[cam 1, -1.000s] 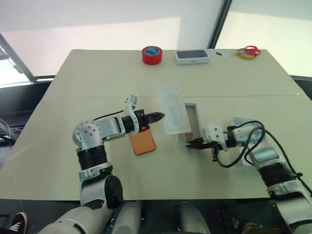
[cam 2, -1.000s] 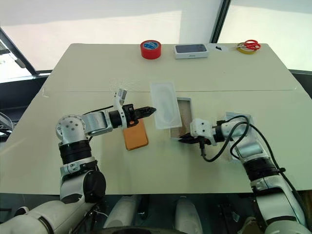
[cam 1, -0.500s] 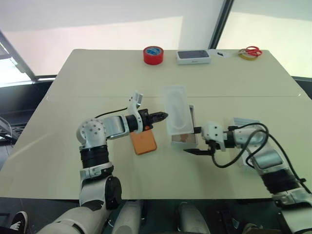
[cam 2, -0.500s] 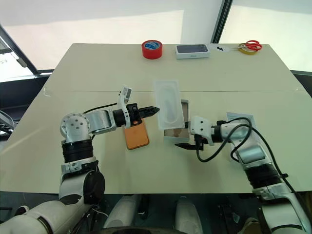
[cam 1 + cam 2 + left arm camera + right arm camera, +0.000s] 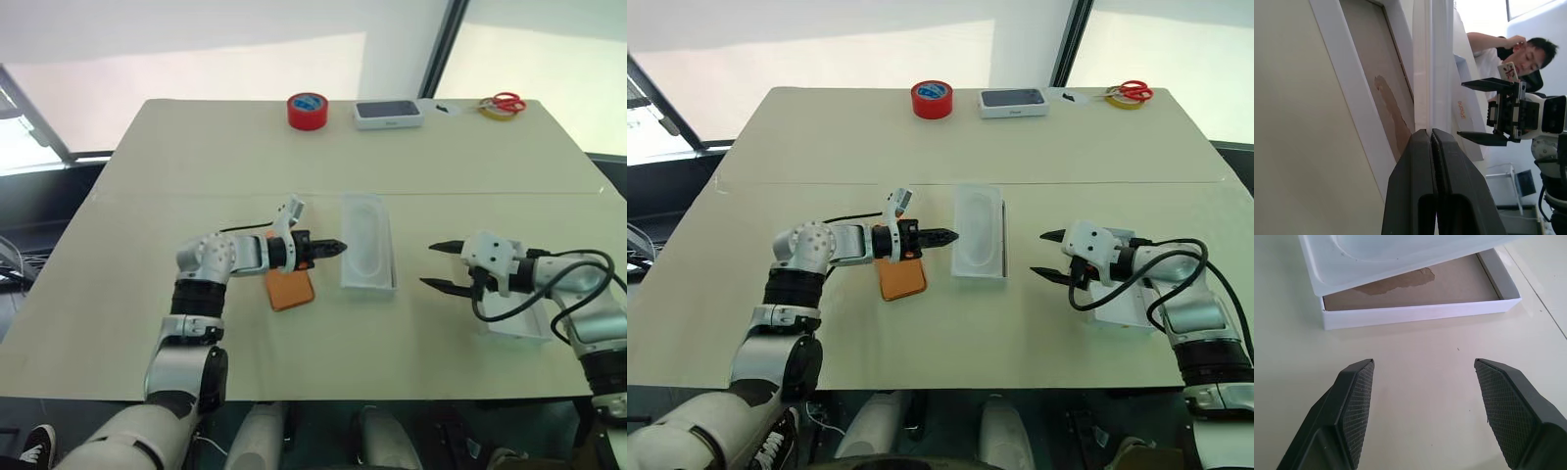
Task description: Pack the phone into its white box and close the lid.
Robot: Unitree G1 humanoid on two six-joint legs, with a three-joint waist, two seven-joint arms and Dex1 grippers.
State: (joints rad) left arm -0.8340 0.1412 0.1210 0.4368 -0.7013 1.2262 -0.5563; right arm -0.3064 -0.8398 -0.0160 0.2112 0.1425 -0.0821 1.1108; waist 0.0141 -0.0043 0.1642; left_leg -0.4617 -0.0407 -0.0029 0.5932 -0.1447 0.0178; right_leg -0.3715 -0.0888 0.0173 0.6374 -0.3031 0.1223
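Fingers [image 5: 1356,401] on R gripper [image 5: 428,265] spread wide, nothing btwn them, aimed across the desk [image 5: 196,147] at the white box [image 5: 1415,313]. Fingers [image 5: 1425,161] on L gripper [image 5: 333,246] pressed together on the left rim of the white tray [image 5: 364,240], holding it.

Just changed: a sec ago R fingers pinched at the box's near corner and box lay flat; now let go, pulled back toward the desk's right edge, well apart from the box. Box still flat, mid-desk. L gripper and the tray lower than before.

Meaning for task, as a guess – box settled and ready, but tray w/ oval recess is held skewed above it, brown floor showing at one side only. Probably needs setting into the box before anything else goes in. Nothing packed yet.

The phone [image 5: 291,289] flat on desk just left of box, partly under L gripper. Long axis approx. near edge to far edge, far end leaning slightly left; lens end not readable. Box long axis same way, nearly parallel w/ phone. The lid [image 5: 514,323] by the right edge, under R arm.
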